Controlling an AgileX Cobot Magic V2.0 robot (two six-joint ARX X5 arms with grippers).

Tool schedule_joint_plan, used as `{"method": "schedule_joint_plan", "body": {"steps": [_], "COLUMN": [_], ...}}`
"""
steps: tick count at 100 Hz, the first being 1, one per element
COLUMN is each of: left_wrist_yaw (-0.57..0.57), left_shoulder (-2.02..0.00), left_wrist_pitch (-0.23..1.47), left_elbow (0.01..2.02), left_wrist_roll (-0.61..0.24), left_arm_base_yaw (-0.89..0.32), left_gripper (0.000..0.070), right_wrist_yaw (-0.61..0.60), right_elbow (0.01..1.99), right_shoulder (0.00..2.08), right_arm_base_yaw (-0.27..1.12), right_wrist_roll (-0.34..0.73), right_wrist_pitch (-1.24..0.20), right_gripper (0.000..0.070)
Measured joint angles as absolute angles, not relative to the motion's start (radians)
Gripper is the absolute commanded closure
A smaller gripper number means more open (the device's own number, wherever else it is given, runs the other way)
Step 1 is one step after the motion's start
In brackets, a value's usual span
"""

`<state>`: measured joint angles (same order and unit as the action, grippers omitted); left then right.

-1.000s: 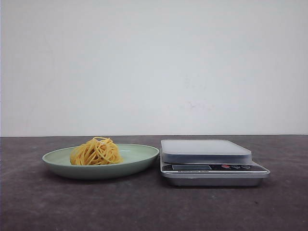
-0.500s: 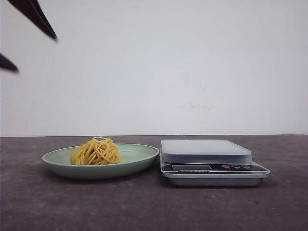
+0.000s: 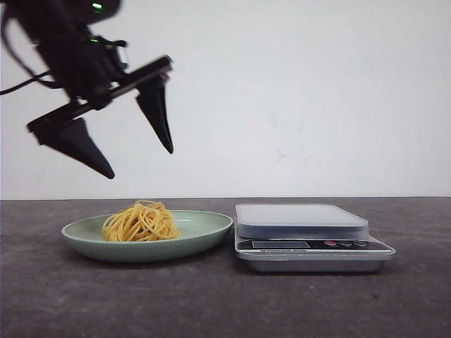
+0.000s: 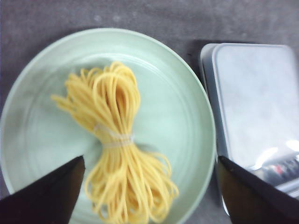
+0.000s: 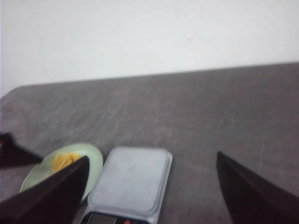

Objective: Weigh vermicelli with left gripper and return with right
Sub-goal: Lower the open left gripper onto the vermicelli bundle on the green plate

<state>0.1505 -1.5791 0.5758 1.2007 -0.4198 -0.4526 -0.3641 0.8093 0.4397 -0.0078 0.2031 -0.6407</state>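
The vermicelli (image 3: 141,222) is a yellow tied nest lying on the pale green plate (image 3: 211,229), left of the scale. My left gripper (image 3: 140,163) hangs open above it, its black fingers spread wide and clear of the strands. In the left wrist view the vermicelli (image 4: 117,158) lies between and beyond the spread fingertips of that gripper (image 4: 152,158), nothing held. My right gripper (image 5: 152,156) is open and empty, high above the table and looking out across it toward the wall; it does not show in the front view.
A silver digital kitchen scale (image 3: 303,222) with a flat empty platform stands just right of the plate, nearly touching its rim. Dark grey table (image 3: 225,303) stretches in front of both. A white wall stands behind.
The left gripper has come down and rightward from the upper left corner, where only its fingertips showed, to hang over the plate. Vermicelli, plate and scale have not moved.
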Motion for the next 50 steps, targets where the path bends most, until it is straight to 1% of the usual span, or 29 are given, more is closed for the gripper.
{"method": "schedule_joint_plan", "body": {"steps": [8, 13, 19, 50], "left_wrist_yaw": [0.110, 0.106, 0.106, 0.106], "left_shoulder": [-1.648, -1.685, -1.718, -1.789], "left_wrist_pitch": [0.658, 0.699, 0.730, 0.805], "left_elbow": [1.303, 1.356, 1.397, 1.404], "left_wrist_roll": [-0.402, -0.392, -0.385, -0.384], "left_arm_base_yaw": [-0.463, -0.466, -0.466, -0.467], "left_gripper": [0.0163, 0.0166, 0.0192, 0.0192], "right_wrist_yaw": [-0.364, -0.364, -0.364, -0.364], "right_elbow": [0.809, 0.809, 0.809, 0.809], "right_shoulder": [0.450, 0.453, 0.453, 0.453], "right_arm_base_yaw": [-0.008, -0.008, -0.008, -0.008], "right_wrist_roll": [0.188, 0.181, 0.175, 0.160], "right_wrist_pitch": [-0.656, -0.665, -0.670, -0.669], "right_gripper": [0.0147, 0.0147, 0.0147, 0.0148]}}
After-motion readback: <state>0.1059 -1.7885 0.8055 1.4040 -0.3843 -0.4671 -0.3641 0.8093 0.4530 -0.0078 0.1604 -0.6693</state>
